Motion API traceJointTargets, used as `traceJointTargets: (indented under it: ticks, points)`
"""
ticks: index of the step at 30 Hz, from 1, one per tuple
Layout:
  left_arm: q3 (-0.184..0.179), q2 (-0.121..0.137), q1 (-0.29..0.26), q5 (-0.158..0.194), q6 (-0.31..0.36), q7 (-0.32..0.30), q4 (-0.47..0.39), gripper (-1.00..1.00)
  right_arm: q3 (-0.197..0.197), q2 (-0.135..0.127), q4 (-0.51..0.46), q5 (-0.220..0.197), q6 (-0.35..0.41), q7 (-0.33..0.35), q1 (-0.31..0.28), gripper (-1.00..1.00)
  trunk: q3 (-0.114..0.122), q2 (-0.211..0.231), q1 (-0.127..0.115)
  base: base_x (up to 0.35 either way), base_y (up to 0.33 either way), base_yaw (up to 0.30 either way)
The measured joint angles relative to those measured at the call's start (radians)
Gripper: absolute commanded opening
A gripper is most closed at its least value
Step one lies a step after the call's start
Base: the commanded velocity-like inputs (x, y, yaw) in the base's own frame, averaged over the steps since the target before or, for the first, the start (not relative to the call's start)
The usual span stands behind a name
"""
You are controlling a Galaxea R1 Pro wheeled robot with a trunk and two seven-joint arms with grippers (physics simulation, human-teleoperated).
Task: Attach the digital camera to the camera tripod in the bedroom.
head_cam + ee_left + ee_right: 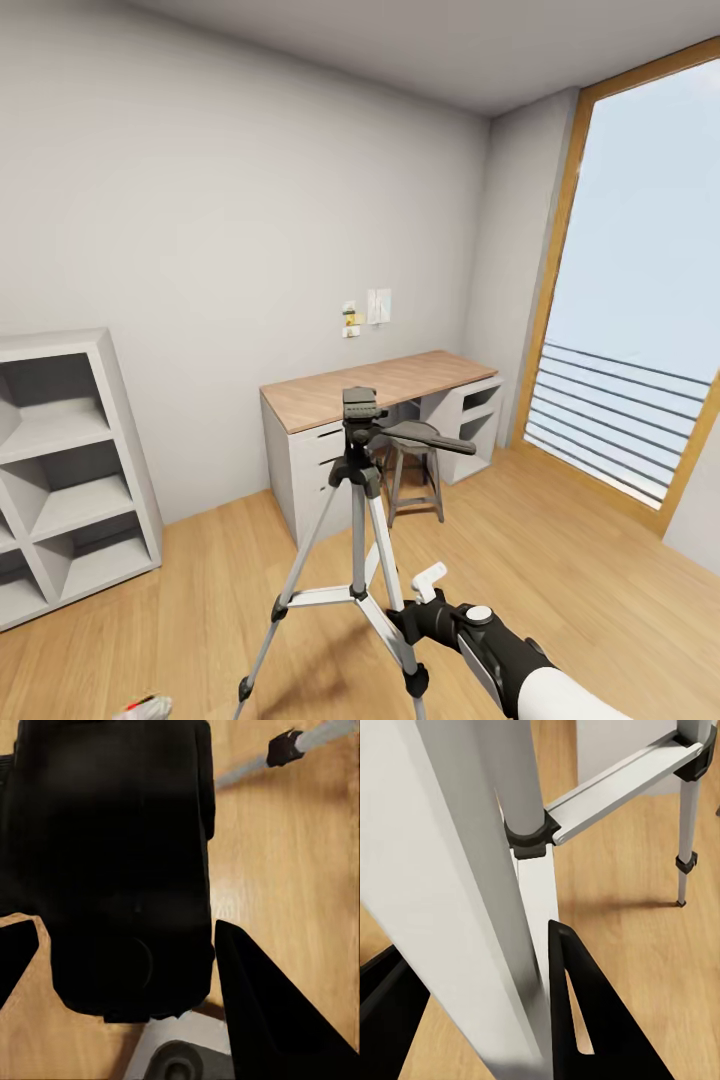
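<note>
The camera tripod [357,560] stands on the light wood floor [560,560] of the bedroom, near the robot and in front of the far wood-topped desk [375,390], its black head bare, so the mounting step looks not yet done. The right hand [418,608] has its two dark fingers [592,1020] on either side of a silver tripod leg [472,907], seemingly steadying it; whether they actually clamp it I cannot tell. In the left wrist view the digital camera [120,870] sits between the left hand's [124,967] dark fingers [262,1012], apparently grasped, low over the floor. By my reading, the next move calls for raising the camera well above the tripod head and settling it squarely on top while the leg is kept from shifting. No brand, label or writing is legible; the small wall plates [365,312] above the desk are too small to read.
</note>
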Motion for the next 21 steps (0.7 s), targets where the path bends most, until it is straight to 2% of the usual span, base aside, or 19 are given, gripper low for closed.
traceJointTargets:
  ticks: [1,2,4,5,8,9,10,11,12,13,15,16,18,21]
  points:
    - [0.001,0.014,-0.026,-0.002,0.066,0.015,-0.053,-1.0,0.001,0.0,-0.001,0.0,0.0,0.0,0.0,-1.0,0.0,0.0,0.0,0.0,0.0,0.0]
    - [0.0,0.019,-0.059,0.0,0.092,0.022,-0.103,-1.0,0.0,0.0,-0.002,0.001,0.0,0.0,0.0,-1.0,0.0,0.0,0.0,0.0,0.0,0.0]
    - [0.0,0.03,-0.145,0.001,0.156,0.044,-0.141,-1.0,0.0,0.0,-0.002,0.001,0.0,0.0,0.0,-1.0,0.0,0.0,0.0,0.0,0.0,0.0]
    - [0.001,0.032,-0.173,0.002,0.173,0.053,-0.149,-1.0,0.001,0.0,-0.003,0.001,0.0,-0.001,0.0,-1.0,0.0,0.0,0.0,0.0,0.0,0.0]
    - [0.001,0.037,-0.348,0.006,0.237,0.083,-0.141,-1.0,0.001,0.0,-0.003,0.001,0.0,-0.001,0.0,-1.0,0.0,0.0,0.0,0.0,0.0,0.0]
    - [0.001,0.037,-0.385,0.008,0.246,0.086,-0.134,-1.0,0.001,0.0,-0.003,0.002,0.0,-0.001,0.0,-1.0,0.0,0.0,0.0,0.0,0.0,0.0]
    - [0.001,0.036,-0.444,0.013,0.261,0.092,-0.106,-1.0,0.001,0.0,-0.003,0.0,0.0,-0.001,0.0,-1.0,0.0,0.0,0.0,0.0,0.0,0.0]
    - [0.001,0.032,-0.531,0.01,0.269,0.095,-0.107,-1.0,0.0,0.0,-0.003,0.002,0.0,-0.001,0.0,-1.0,0.0,0.0,0.0,0.0,0.0,0.0]
    - [0.001,0.03,-0.58,0.008,0.273,0.097,-0.103,-1.0,0.001,0.0,-0.004,0.0,0.0,-0.003,0.0,-1.0,0.0,0.0,0.0,0.0,0.0,0.0]
    - [0.001,0.027,-0.602,0.008,0.276,0.1,-0.101,-1.0,0.0,0.0,-0.003,0.001,0.0,-0.003,0.0,-1.0,0.0,0.0,0.0,0.0,0.0,0.0]
    - [0.001,0.012,-0.706,0.006,0.282,0.11,-0.106,-1.0,-0.001,-0.001,-0.003,0.001,0.0,-0.004,0.0,-1.0,0.0,0.0,0.0,0.0,0.0,0.0]
    - [0.001,-0.005,-0.759,0.011,0.289,0.12,-0.108,-1.0,0.0,-0.001,-0.003,0.0,0.0,-0.004,0.0,-1.0,0.0,0.0,0.0,0.0,0.0,0.0]
    - [0.001,-0.029,-0.818,0.009,0.306,0.136,-0.111,-1.0,-0.001,-0.001,-0.003,0.0,0.0,-0.004,0.0,-1.0,0.0,0.0,0.0,0.0,0.0,0.0]
    - [0.001,-0.089,-0.942,0.009,0.38,0.191,-0.128,-1.0,-0.001,-0.002,-0.004,-0.001,0.0,-0.005,0.0,-1.0,0.0,0.0,0.0,0.0,0.0,0.0]
